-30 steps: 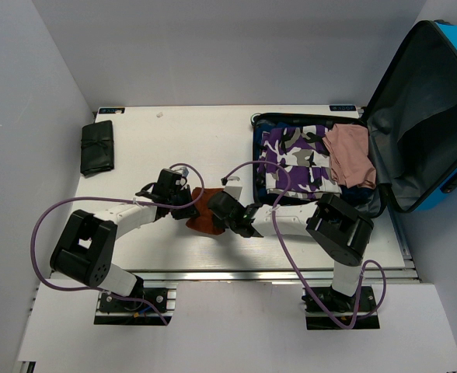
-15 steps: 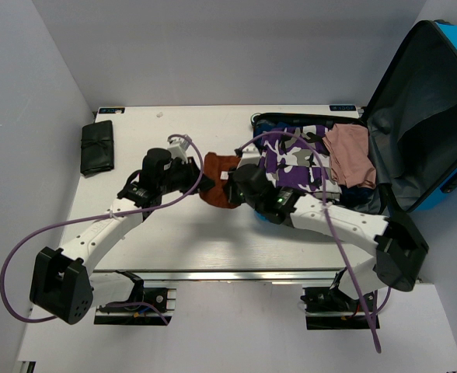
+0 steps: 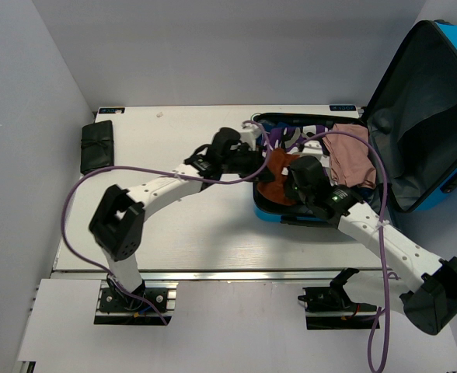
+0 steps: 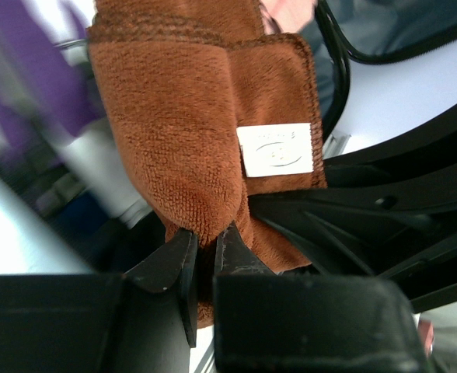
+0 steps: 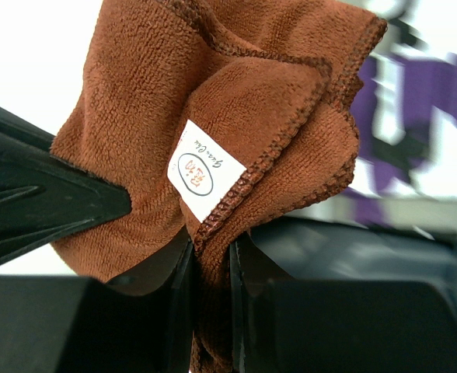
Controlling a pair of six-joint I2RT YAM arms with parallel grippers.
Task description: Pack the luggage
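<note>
Far left of the counter [image 3: 174,233] there's a black folded pouch [image 3: 98,148], lying on its own. The left arm [image 3: 166,186] stretches way over to the right, w/ its tip at the left edge of the suitcase [image 3: 423,109]. Left jaws are nearly closed, pinching a fold of a brown towel [image 3: 277,180]; the wrist cam shows a white tag [image 4: 277,149] on it. Right arm [image 3: 368,225] comes in from the near right. Right jaws are also squeezed tight on the same towel, so both have hold of it, bunched up over the near-left part of the open case. The suitcase sits on the right side of the counter, blue shell, w/ the lid tipped up to the far right. Inside there's a purple camo garment [image 3: 310,146] and, to its right, a pink garment [image 3: 347,159].
</note>
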